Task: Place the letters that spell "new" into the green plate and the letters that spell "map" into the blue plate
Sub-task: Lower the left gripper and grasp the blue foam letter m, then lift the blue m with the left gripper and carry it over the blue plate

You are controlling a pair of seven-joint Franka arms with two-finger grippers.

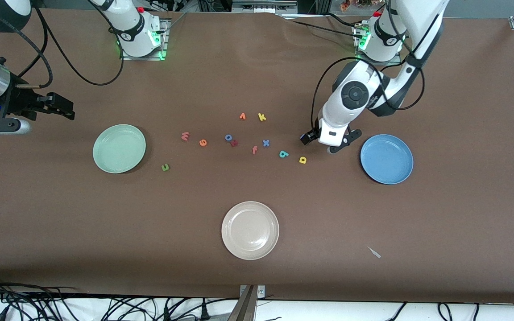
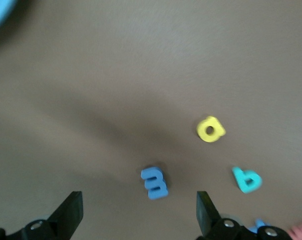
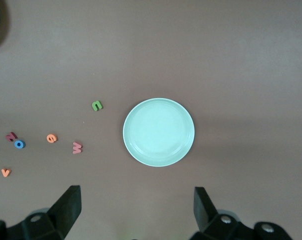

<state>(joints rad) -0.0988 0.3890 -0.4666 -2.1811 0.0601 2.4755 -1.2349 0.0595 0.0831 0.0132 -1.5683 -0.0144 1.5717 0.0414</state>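
My left gripper (image 1: 326,145) hangs low over the brown counter (image 1: 257,267), between the blue plate (image 1: 387,159) and the row of letters, and its jaws are released wide with nothing between them. In the left wrist view the blue "m" (image 2: 154,182) lies on the counter just in front of these jaws; the yellow "p" (image 2: 210,129) and the teal "b" (image 2: 247,180) lie near it. The "m" is hidden under my arm in the front view. My right gripper (image 1: 63,108) waits up in the air at the right arm's end of the counter, close to the green plate (image 1: 119,148), and its jaws are also released and hold nothing. Both plates carry no letter. The pink "w" (image 1: 185,136), the orange "e" (image 1: 203,142) and the green "n" (image 1: 165,167) lie on the counter beside the green plate, the "n" nearest to the front camera. Toward the middle lie the blue "o" (image 1: 228,137), the blue "x" (image 1: 266,143), the pink "f" (image 1: 254,150), the orange "v" (image 1: 242,116) and the yellow "k" (image 1: 262,117). A beige plate (image 1: 250,230) stands nearer to the front camera than all letters.
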